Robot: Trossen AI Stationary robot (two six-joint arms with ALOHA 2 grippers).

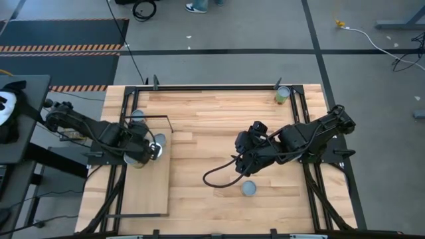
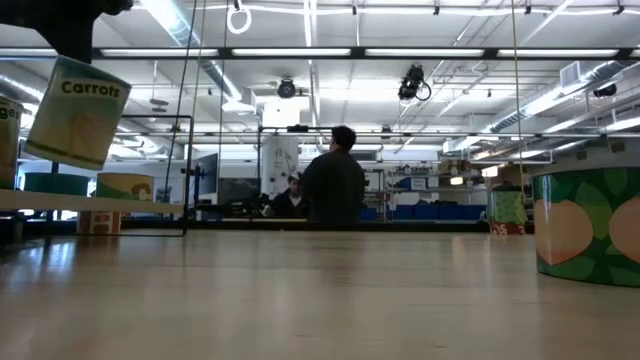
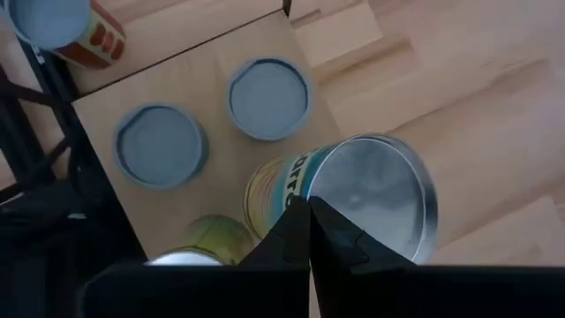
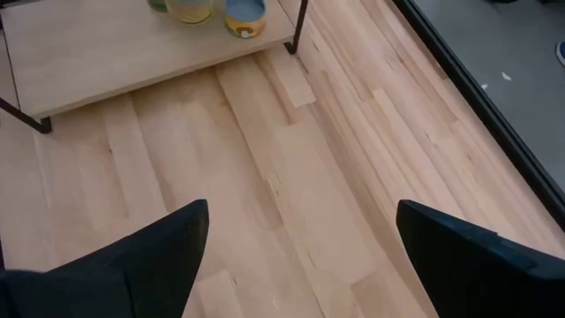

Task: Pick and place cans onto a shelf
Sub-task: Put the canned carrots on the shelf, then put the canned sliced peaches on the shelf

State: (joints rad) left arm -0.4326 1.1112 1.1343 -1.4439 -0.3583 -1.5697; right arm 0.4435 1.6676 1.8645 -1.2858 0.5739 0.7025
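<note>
The left gripper [image 1: 151, 150] was clamped on a tilted carrots can [image 3: 353, 199] held above the shelf [image 1: 149, 192], beside two standing cans [image 3: 269, 97]. The right gripper [image 4: 300, 256] hung spread wide over bare tabletop [image 1: 219, 113], near a lone can [image 1: 249, 189].

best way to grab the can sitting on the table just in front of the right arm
Come straight down over the can with the right gripper and close the jaws across its round side wall. It stands upright with its flat top up and bare table all around.
</note>
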